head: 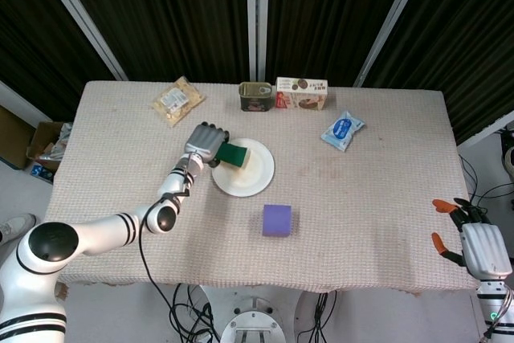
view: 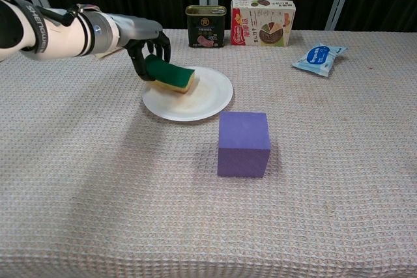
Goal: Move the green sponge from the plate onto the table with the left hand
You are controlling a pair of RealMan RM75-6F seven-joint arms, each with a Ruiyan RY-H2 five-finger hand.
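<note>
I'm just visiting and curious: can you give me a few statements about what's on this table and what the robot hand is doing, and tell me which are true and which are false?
1. The left hand grips the green sponge. True.
2. The sponge lies flat on the bare table. False: it is tilted over the left part of the white plate.
3. A purple block stands nearer the camera than the plate in the chest view. True.
4. The right hand holds the blue packet. False: it holds nothing, off the table's corner, and the packet lies on the table.
5. A tin and a box stand side by side at the far edge. True.
</note>
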